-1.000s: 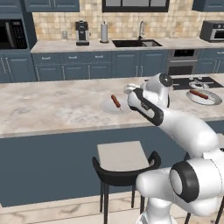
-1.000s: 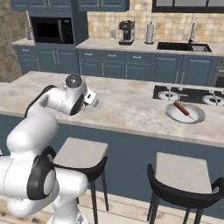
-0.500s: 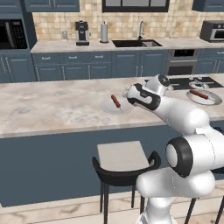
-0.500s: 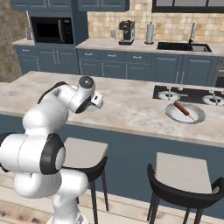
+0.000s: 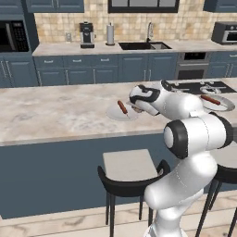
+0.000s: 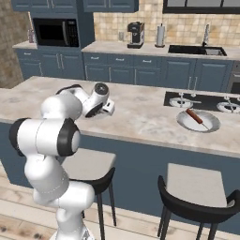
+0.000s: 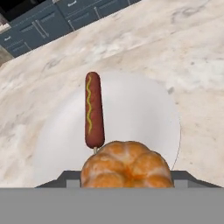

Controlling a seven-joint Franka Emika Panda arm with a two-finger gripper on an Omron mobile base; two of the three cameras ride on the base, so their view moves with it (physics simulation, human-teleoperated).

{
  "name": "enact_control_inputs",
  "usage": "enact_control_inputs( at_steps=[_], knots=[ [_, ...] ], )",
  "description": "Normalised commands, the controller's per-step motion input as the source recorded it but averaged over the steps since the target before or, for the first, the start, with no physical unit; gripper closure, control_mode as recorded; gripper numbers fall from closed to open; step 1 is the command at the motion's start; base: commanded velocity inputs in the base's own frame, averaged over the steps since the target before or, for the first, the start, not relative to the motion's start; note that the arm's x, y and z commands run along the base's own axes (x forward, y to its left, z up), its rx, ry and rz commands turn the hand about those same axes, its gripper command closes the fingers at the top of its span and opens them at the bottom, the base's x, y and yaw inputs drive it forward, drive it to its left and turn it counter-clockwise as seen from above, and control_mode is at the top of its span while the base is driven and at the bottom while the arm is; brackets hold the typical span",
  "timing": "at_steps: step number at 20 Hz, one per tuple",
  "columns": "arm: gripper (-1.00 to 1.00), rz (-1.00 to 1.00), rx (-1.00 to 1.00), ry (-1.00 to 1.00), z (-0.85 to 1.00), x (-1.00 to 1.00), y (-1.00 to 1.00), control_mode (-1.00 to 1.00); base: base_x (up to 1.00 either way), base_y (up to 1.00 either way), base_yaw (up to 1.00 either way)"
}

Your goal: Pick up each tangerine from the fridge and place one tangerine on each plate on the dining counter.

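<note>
I am holding a tangerine [image 7: 127, 165] clamped between the fingers of the gripper [image 5: 135, 107], and the hand view is putting it just above the near part of a plate [image 7: 144, 118] on the dining counter [image 5: 55, 111]. The fruit is looking light and small, a slightly flattened ball with a dimpled, lobed skin (soft enough, I judge, to bruise if I am squeezing hard). Roundish, it is likely to roll once freed, so I am judging a low release onto the flat middle of the plate to be the safest. The hold across its widest part seems right to me.

The plate is shallow, pale and glossy-looking, and a long reddish-brown sausage [image 7: 92, 109] with a yellow squiggle is lying on it, just beyond the fruit. The counter is a marbled beige stone slab, hard and slick. A second plate [image 6: 208, 125] with its own sausage [image 6: 194, 116] is sitting well apart along the counter.
</note>
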Motion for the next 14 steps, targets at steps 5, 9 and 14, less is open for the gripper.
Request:
enact_control_inputs(
  at_steps=[5, 9, 14],
  knots=[
    [1.00, 0.05, 0.00, 0.05, -0.15, 0.40, 0.00, -1.00, 0.00, 0.00, 0.00],
    [1.00, 0.04, 0.00, 0.04, -0.22, 0.22, 0.00, -1.00, 0.00, 0.00, 0.00],
    [1.00, 0.03, 0.00, 0.04, -0.30, 0.08, 0.00, -1.00, 0.00, 0.00, 0.00]
  ],
)
